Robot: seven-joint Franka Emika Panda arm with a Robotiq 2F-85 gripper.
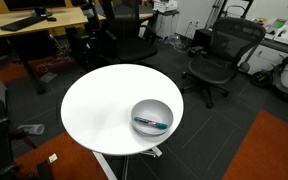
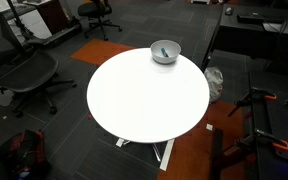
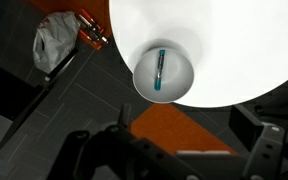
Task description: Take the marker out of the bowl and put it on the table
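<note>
The marker (image 3: 161,73), dark with a teal section, lies inside the silvery bowl (image 3: 140,78). The bowl stands near the edge of the round white table (image 3: 239,45). In both exterior views the marker (image 1: 151,124) (image 2: 164,52) rests in the bowl (image 1: 136,111) (image 2: 173,46) on the table (image 1: 99,105) (image 2: 144,100). My gripper (image 3: 174,142) shows at the top of the first exterior view, and in the wrist view as dark blurred fingers set wide apart at the bottom. It is high above the bowl, off the table edge, and holds nothing.
Black office chairs (image 1: 216,55) (image 2: 19,70) and wooden desks (image 1: 34,20) ring the table. An orange carpet patch (image 3: 169,130) lies under the table edge. A white bag (image 3: 54,42) sits on the floor nearby.
</note>
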